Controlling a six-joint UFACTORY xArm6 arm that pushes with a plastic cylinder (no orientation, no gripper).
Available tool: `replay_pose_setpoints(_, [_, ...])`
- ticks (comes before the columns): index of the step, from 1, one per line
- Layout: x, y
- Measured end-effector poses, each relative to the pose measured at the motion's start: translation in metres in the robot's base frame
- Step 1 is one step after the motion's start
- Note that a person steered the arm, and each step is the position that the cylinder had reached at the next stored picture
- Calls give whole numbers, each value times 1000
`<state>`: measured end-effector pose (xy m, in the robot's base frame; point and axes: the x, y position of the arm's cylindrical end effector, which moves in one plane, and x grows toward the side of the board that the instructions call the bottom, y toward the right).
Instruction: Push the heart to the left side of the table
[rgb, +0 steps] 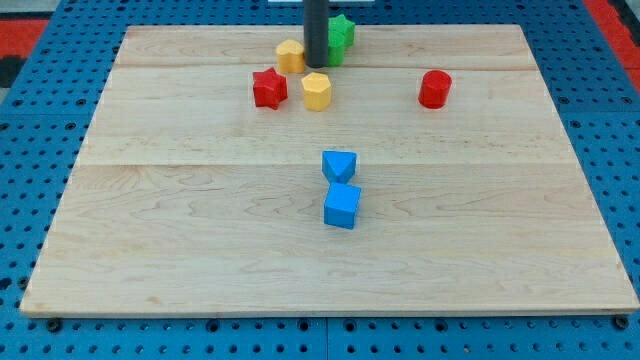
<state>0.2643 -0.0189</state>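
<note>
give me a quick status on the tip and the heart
My tip down at the view's top, between yellow heart and green block. Heart not yet at the left side. Red star sits just down-left of heart, near the path.

Tip (316, 65) between yellow heart (291, 56) and green star (341, 36), touching heart's right side.

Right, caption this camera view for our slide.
My tip beside the yellow heart-shaped block near the wooden board's top edge.

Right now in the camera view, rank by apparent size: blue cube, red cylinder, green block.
1. blue cube, though it sits nearest the camera
2. red cylinder
3. green block, partly hidden behind my rod, so unsure
</note>
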Motion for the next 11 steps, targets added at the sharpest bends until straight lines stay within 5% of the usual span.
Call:
replay_pose_setpoints(6, [-32,-127])
replay_pose_setpoints(7, [-28,-92])
replay_pose_setpoints(11, [37,-142])
